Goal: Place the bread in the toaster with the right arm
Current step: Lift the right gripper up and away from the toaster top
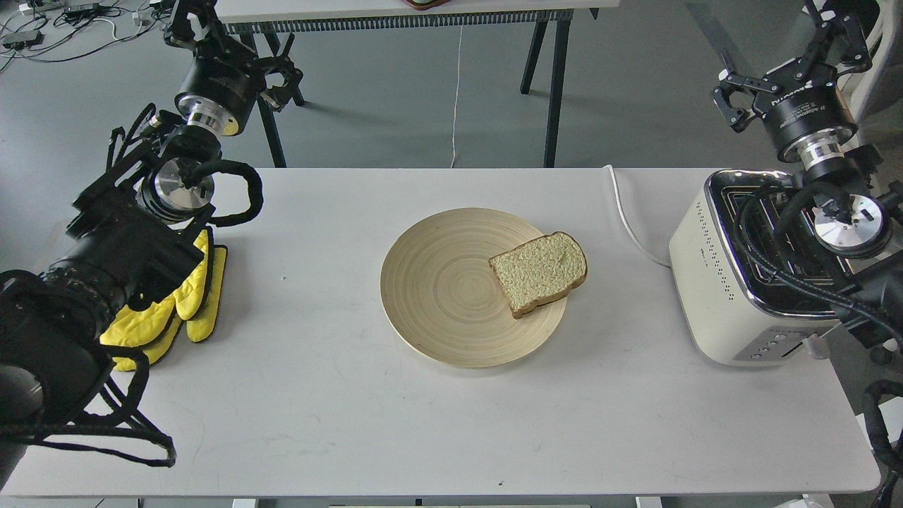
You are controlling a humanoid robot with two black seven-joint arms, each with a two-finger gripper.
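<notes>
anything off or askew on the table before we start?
Mostly tidy. The bread sits at the plate's right edge, its crust overhanging the rim. The right arm's cables drape over the toaster's slots. Nothing spilled or damaged.

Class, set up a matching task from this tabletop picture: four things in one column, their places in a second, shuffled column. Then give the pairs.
Things:
1. bread
2. toaster
3. yellow gloves
4. wooden plate

Places:
A. table's right end
B. table's middle
C. plate's right rim
D. table's left side, under the left arm

Pairs: 1-C, 2-A, 3-D, 4-B
</notes>
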